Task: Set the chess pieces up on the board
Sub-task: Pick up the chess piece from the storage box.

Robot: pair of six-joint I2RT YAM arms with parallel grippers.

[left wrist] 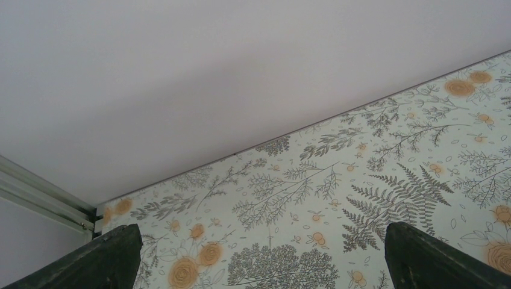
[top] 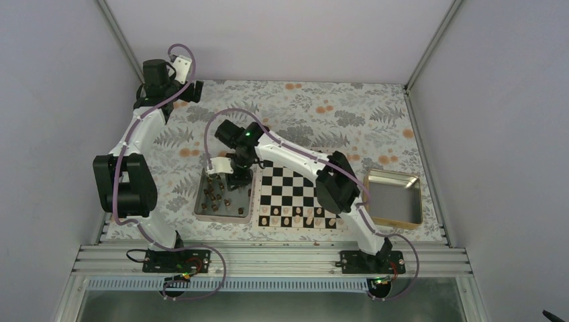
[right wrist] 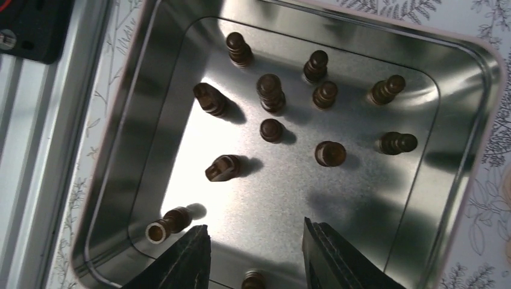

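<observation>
Nearest the arm bases, the pale cream pieces [top: 287, 216] stood in rows on the near ranks of the board [top: 290, 190]. A low carry across them could have knocked some over.

Just left of the board, the metal tray [right wrist: 464, 150] held the dark chess pieces [right wrist: 270, 91], and none showed on the squares in view. The right jaws hung over the tray, part open and holding nothing. The top of one piece [right wrist: 253, 280] peeped in at the wrist view's lower edge between them, but whether it was truly lined up I cannot tell.

The hazards looked plain. The pieces in the tray stood upright, including one [right wrist: 222, 168] mid-tray and another [right wrist: 167, 221] near the wall. On shiny metal a toppled piece would likely roll or skid when pinched. The pieces stood close together, so a descending finger might strike a neighbour.

Farthest off, the left jaws hovered wide apart and empty over the floral worktop [left wrist: 361, 180], well clear of the work.
</observation>
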